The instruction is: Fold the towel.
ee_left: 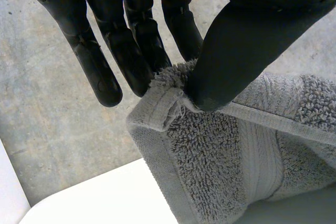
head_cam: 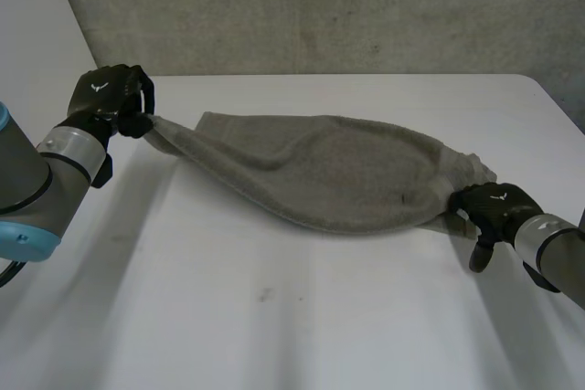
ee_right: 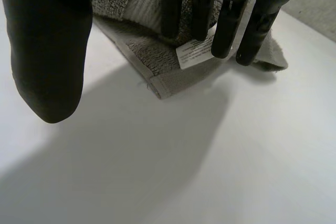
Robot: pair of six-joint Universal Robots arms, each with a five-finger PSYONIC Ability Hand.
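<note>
The left arm (head_cam: 46, 180), grey-jointed with a light-blue cap, reaches in over the near-left part of the white surface (head_cam: 274, 317). The black left hand (head_cam: 111, 96) is held up above the far-left corner. In the left wrist view its thumb (ee_left: 247, 51) and fingers (ee_left: 126, 45) are pressed together on the hemmed corner of the one grey terry-cloth towel (head_cam: 338, 171), pinching it, and this end is lifted clear of the surface.

From there the towel runs as a single long band, its long axis slanting from the raised far-left corner down toward the near right. It bulges in the middle and gathers into a bunch at the right end, which lies on the surface.

The black right hand (head_cam: 494, 207), on the right arm (head_cam: 558, 248), sits low on that bunched end. In the right wrist view its fingers (ee_right: 226, 19) are straight and side by side, tips down on the towel's corner right at one small white label (ee_right: 194, 53) (its print is too fine to read). The thumb (ee_right: 47, 51) stands well apart from them over bare surface, so this hand is spread and pinches nothing.
</note>
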